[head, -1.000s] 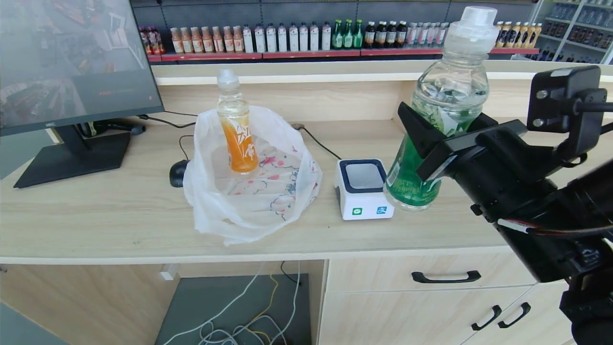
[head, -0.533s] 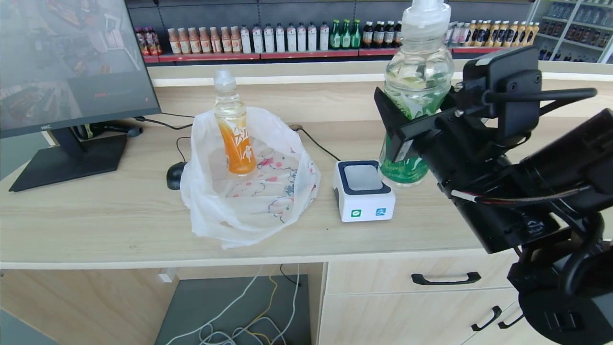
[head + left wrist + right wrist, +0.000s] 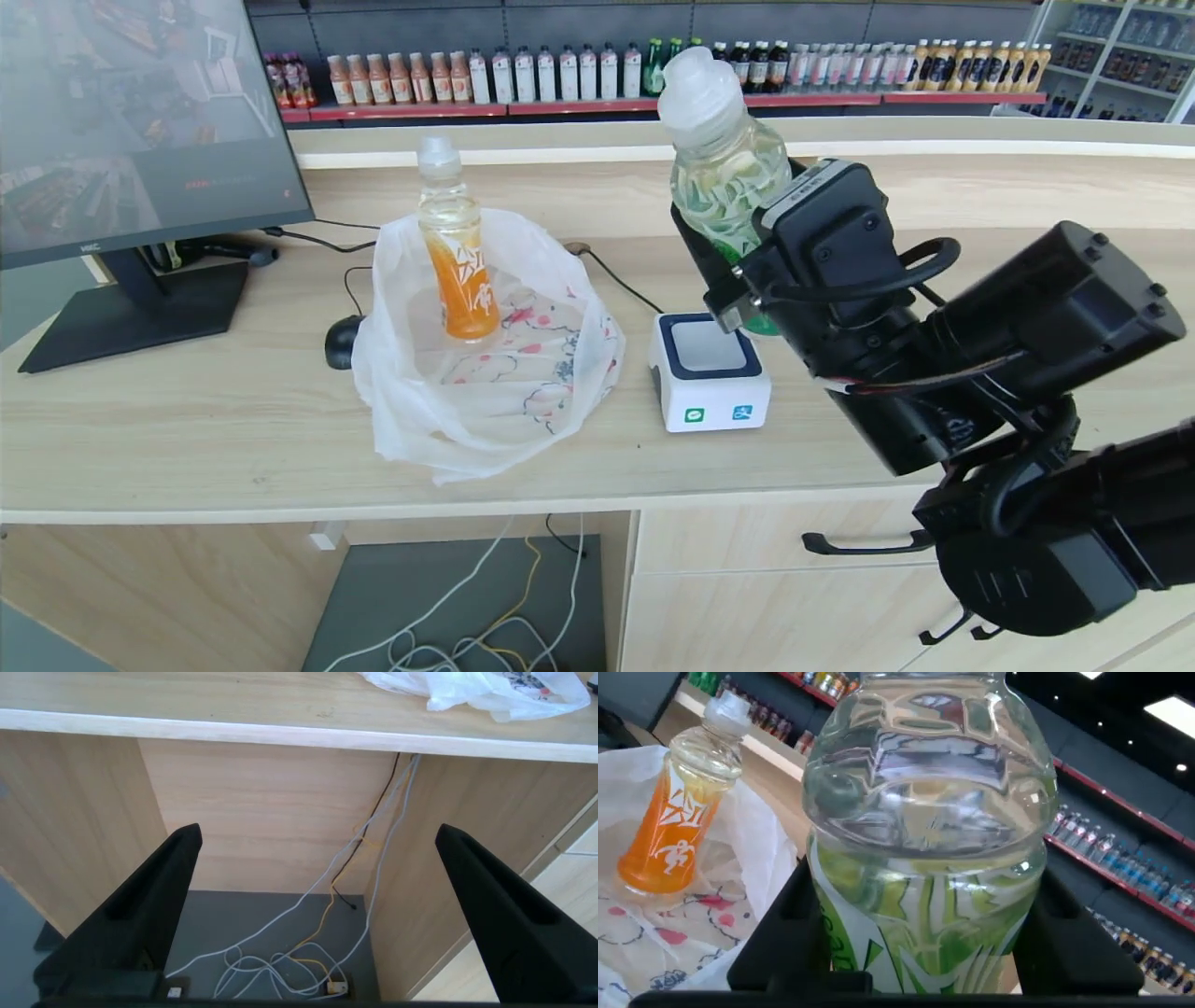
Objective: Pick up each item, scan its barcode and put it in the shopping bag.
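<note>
Gripping a clear plastic bottle with a green label and a white cap [image 3: 724, 168] [image 3: 929, 812], the right claw [image 3: 738, 252] [image 3: 924, 952] has its two black fingers clenched on either side of the bottle's labelled body. The bottle is held clearly tilted in the air, and in the head view it sits just beyond the far side of the small white box scanner with a dark-framed window [image 3: 708, 369]. Its base is hidden behind the wrist.

The scanner stands on the light wooden tabletop [image 3: 187, 411] [image 3: 187, 700], just beside the translucent white plastic shopping bag with a red and blue print [image 3: 495, 373] [image 3: 654, 943]. A slim clear bottle of orange drink [image 3: 456, 252] [image 3: 677, 831] stands upright inside that bag.

The left claw [image 3: 318, 840] is released, its fingers spread wide. It hangs below the tabletop's front edge, facing loose cables [image 3: 308, 943] on the floor under the counter.
</note>
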You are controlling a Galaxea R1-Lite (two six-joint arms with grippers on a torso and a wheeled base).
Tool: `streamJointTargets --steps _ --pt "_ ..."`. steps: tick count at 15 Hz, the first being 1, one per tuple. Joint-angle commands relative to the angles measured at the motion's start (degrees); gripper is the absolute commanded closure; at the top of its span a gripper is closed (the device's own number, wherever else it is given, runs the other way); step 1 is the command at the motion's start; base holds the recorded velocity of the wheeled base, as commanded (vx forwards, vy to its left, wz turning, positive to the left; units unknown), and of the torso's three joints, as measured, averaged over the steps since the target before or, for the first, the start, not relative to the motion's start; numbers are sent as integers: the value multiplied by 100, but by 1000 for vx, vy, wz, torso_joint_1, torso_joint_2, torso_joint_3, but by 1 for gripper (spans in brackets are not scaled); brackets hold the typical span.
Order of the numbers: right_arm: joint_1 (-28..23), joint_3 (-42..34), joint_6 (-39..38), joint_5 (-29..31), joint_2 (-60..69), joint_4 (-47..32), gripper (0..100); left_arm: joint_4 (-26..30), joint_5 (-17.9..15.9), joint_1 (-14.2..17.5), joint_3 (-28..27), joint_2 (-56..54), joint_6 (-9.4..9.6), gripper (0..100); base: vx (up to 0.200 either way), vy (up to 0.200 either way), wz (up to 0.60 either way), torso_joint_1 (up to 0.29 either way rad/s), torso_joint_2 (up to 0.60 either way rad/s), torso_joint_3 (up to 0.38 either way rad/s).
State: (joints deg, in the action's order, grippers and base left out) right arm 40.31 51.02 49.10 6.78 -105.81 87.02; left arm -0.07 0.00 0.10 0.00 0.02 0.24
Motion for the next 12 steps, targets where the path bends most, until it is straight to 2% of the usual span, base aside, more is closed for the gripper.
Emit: streamJointTargets --steps 1,4,9,12 --pt "-32 -66 126 -159 -36 -9 100 -1 0 -1 0 -2 2 0 0 0 0 0 0 0" --pt "-50 -101 389 -695 -9 -282 100 -1 9 -1 0 -2 2 0 0 0 0 0 0 0" --pt "-489 295 688 -1899 342 -1565 100 -1 0 -1 0 -2 2 0 0 0 0 0 0 0" --pt "-674 462 723 -2506 307 -1899 100 -1 0 -1 0 -2 2 0 0 0 0 0 0 0"
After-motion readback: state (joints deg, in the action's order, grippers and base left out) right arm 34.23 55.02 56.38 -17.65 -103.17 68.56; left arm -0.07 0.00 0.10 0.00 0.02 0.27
